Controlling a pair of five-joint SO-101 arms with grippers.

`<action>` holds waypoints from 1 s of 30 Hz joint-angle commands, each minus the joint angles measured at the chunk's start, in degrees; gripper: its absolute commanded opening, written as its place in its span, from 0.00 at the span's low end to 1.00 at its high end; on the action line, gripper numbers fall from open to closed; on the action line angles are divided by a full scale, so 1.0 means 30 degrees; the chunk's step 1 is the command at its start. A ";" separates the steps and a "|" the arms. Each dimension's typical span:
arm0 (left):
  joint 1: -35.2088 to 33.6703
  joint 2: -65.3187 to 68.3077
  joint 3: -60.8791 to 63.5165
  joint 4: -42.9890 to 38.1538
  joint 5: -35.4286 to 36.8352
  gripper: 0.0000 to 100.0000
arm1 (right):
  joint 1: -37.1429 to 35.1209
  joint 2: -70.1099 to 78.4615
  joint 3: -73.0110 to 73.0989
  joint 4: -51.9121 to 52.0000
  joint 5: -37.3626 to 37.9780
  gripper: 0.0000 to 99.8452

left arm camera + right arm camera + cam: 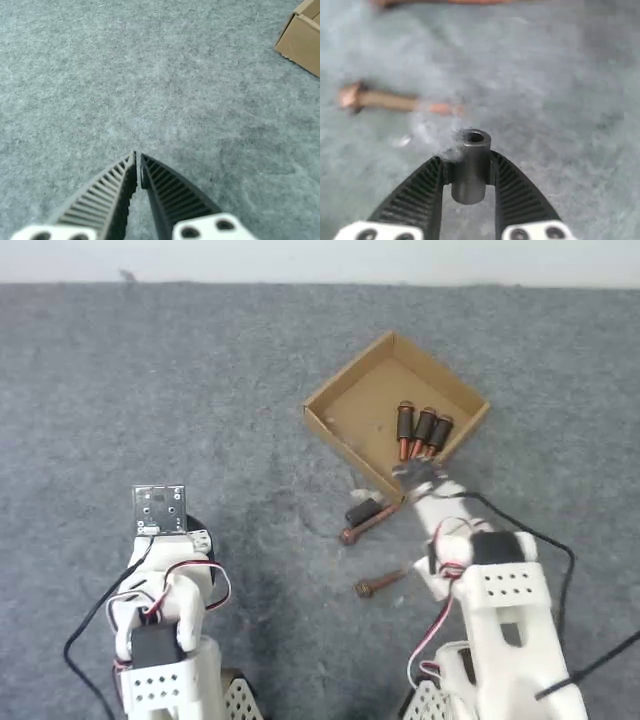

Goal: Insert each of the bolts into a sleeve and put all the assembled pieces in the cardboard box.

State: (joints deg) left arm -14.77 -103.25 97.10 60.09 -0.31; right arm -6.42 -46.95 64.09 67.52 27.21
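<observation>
Bolts (378,584), 2 of them, lie loose on the grey carpet (250,390), and the step in hand looks to be mating 1 with a sleeve. At about 9 o'clock in the high view, the left gripper (138,156) has its jaws together on nothing, over bare carpet. Judged from here, it should open and take a bolt by the head end, leaving the shank free. The lower bolt (380,583) rests at 5 o'clock from the middle, well apart from that gripper, so a long reach is called for. Further right, the right gripper (469,167) is clamped on the sleeve (469,175), held upright with its open bore showing. The jaws grip below the mouth, which keeps it free. Lining bore and shank on 1 axis before pushing should avoid jamming.

Around this, the other bolt (362,527) lies just outside the 6 o'clock corner of the cardboard box (345,375). A dark piece (362,510) touches its upper end; whether that is a sleeve I cannot tell. The box sits at 1 o'clock and holds 3 assembled pieces (424,430) side by side toward its 4 o'clock wall. Its near wall stands between the right arm (505,585) and the drop spot, so a finished piece must go over it.
</observation>
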 commanded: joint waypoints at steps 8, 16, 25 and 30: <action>0.1348 -0.0234 -0.0190 -0.0381 0.0733 0.01 | 0.6051 -0.0630 0.2227 -0.6432 -0.5275 0.01; 0.3106 0.0117 -0.1187 -0.0352 0.0879 0.01 | 0.6051 -0.0630 0.2667 -0.6462 -0.5275 0.01; 0.4015 1.1546 -0.8015 -0.0791 0.0879 0.01 | 0.6051 -0.0630 0.2696 -0.6520 -0.5275 0.01; 0.7853 1.7436 -1.3084 0.2081 0.0879 0.01 | 0.6198 -0.0630 0.2725 -0.6901 -0.5275 0.01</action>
State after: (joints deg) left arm 0.18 -64.75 71.16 60.88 2.07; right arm 10.99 -46.95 72.53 48.18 12.00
